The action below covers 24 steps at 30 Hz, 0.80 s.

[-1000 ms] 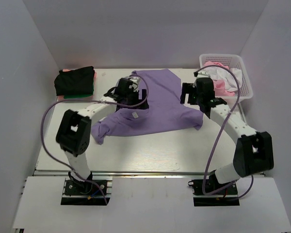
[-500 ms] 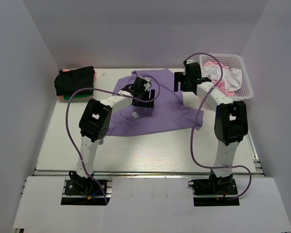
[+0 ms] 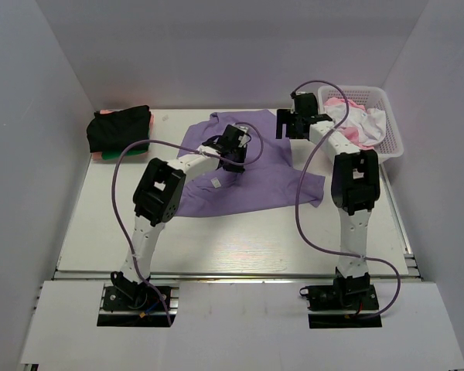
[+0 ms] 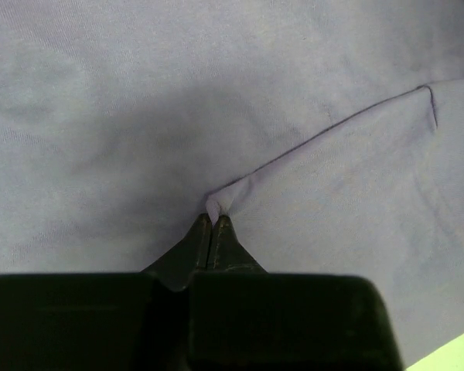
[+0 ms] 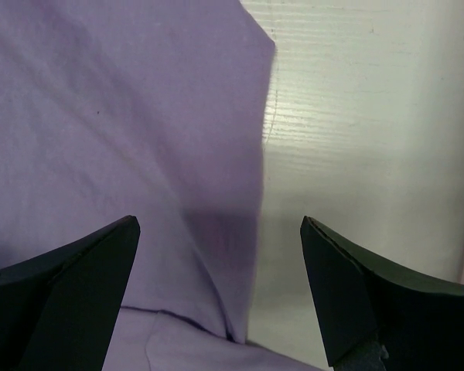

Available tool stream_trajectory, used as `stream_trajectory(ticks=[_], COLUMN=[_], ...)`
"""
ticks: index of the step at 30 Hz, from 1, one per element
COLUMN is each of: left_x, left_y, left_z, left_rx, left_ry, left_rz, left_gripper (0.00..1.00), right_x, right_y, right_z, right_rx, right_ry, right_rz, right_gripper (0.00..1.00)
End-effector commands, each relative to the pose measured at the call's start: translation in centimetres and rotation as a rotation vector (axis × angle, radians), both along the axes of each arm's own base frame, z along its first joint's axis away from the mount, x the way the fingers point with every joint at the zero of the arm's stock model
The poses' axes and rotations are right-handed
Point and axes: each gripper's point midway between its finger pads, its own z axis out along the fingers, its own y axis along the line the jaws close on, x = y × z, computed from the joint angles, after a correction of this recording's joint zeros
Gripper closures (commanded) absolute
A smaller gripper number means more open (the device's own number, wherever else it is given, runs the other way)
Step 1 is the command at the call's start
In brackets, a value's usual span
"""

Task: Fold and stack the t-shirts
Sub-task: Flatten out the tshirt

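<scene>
One lavender t-shirt, short-sleeved, lies opened out on the desk, in the middle and toward the far edge. Its widest span runs left to right, a little tilted, the left end nearer the near edge. A narrower part reaches up to the far edge. The cloth is rumpled along its near-left border and its right border.

One neck label, small and white, sits on the near-left part of the shirt. Any writing on it is too small to read.

One folded stack stands at the far left corner, black uppermost, with green and pink edges showing under it. It is well apart from the lavender shirt.

One basket, white plastic lattice, is at the far right corner and holds pink and white cloth in a loose heap.

Left tool: tips pressed together on a small raised fold of the lavender cloth, near the shirt's middle. A seam or folded edge runs from that pinch up toward the right in the wrist view.

Right tool: fingers spread wide, holding nothing. It is above the shirt's right border close to the far edge. Purple cloth lies under the left finger, and bare desk lies under the right one.
</scene>
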Motion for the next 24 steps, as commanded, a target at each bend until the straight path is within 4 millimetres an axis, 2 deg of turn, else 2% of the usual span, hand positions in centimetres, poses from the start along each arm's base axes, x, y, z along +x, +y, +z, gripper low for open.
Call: stream_trajectory(ticks=[1, 3, 4, 6, 7, 8, 9, 10, 11, 12, 13, 15, 17, 18, 19, 20, 21, 23, 24], left_x=[-0.2, -0.5, -1.2, -1.7, -3.0, -3.4, -4.0, -4.8, -5.7, -7.2, -7.9, -10.5, -12.4, -13.7, -14.6, -15.4, -16.3, -16.9, -17.4], left_y=[-0.4, -0.2, 0.3, 0.7, 1.1, 1.3, 1.9, 2.6, 3.3, 4.1, 4.3, 5.3, 5.4, 5.9, 5.9, 6.5, 7.1, 8.5, 9.4], left_z=[4.7, 6.2, 7.7, 9.8, 11.3, 12.3, 12.8, 12.3, 12.4, 14.6, 13.3, 13.6, 14.1, 13.4, 13.9, 15.5, 15.2, 16.3, 17.8], left_rx=[-0.032, -0.051, -0.067, -0.092, -0.096, -0.109, -0.099, -0.071, -0.056, -0.070, -0.056, -0.069, -0.104, -0.106, -0.126, -0.139, -0.139, -0.127, -0.142], left_ry=[-0.061, -0.089, -0.111, -0.160, -0.189, -0.208, -0.223, -0.223, -0.217, -0.261, -0.236, -0.223, -0.210, -0.183, -0.186, -0.226, -0.225, -0.269, -0.319], left_rz=[0.003, 0.003, 0.003, -0.004, -0.027, -0.027, -0.042, -0.065, -0.074, -0.112, -0.135, -0.183, -0.235, -0.249, -0.278, -0.285, -0.285, -0.252, -0.226], left_gripper=[1.00, 1.00, 1.00, 1.00, 1.00, 1.00, 1.00, 1.00, 1.00, 1.00, 1.00, 1.00, 1.00, 1.00, 1.00, 1.00, 1.00, 1.00, 1.00], right_x=[1.5, 2.4, 2.6, 3.2, 3.3, 3.7, 3.8, 3.9, 4.1, 4.1, 4.1, 4.0, 4.3, 4.4, 4.6, 4.6, 4.9, 5.3, 5.2], right_y=[0.1, 0.4, 0.4, 0.3, 0.4, 0.2, 0.2, 0.2, 0.1, 0.1, 0.1, 0.3, 0.2, 0.3, 0.7, 0.9, 1.2, 2.1, 2.4], right_z=[0.2, 0.3, -0.2, 0.0, -0.7, -0.6, -0.8, -1.6, -1.4, -1.9, -1.9, -2.6, -2.9, -3.3, -2.9, -3.0, -3.4, -3.3, -3.8], right_rx=[0.013, 0.021, 0.023, 0.032, 0.034, 0.033, 0.033, 0.027, 0.025, 0.023, 0.021, 0.017, 0.023, 0.033, 0.046, 0.063, 0.077, 0.119, 0.139], right_ry=[-0.019, -0.033, -0.023, -0.034, -0.022, -0.035, -0.038, -0.029, -0.031, -0.018, -0.019, -0.009, -0.007, -0.002, -0.011, -0.011, -0.012, -0.026, -0.013], right_rz=[0.008, 0.015, 0.011, -0.002, -0.006, -0.012, -0.011, 0.003, 0.004, 0.015, 0.017, 0.022, 0.019, 0.018, 0.024, 0.021, 0.018, 0.047, 0.036], right_gripper=[0.10, 0.10, 0.10, 0.10, 0.10, 0.10, 0.10, 0.10, 0.10, 0.10, 0.10, 0.10, 0.10, 0.10, 0.10, 0.10, 0.10, 0.10, 0.10])
